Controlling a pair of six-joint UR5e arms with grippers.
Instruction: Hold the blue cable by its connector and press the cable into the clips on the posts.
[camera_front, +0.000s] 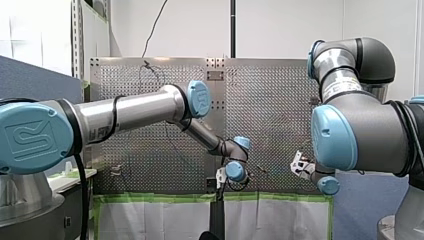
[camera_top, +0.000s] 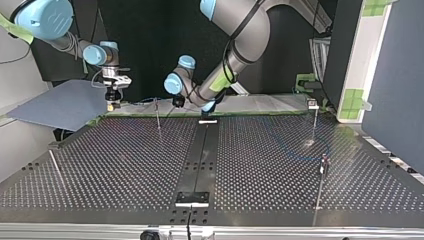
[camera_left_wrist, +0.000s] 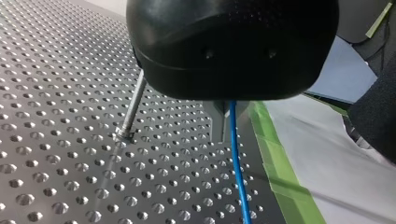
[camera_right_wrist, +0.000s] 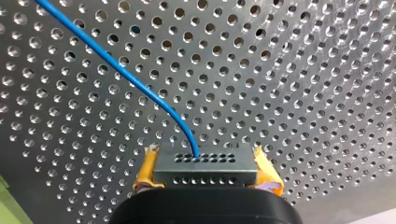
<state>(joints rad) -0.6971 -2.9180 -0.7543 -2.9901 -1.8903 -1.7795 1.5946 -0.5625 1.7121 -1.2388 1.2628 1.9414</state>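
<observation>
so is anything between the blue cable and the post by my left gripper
Nothing visible does. In the left wrist view the blue cable hangs from under my left gripper, apart from the post, with only bare table between. The post's top hides behind the gripper, so its clip is unseen. My right gripper holds the connector.

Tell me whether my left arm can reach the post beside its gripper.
Probably yes: the post stands close beside my left gripper, with only bare table between them. The blue cable runs clear of it.
</observation>
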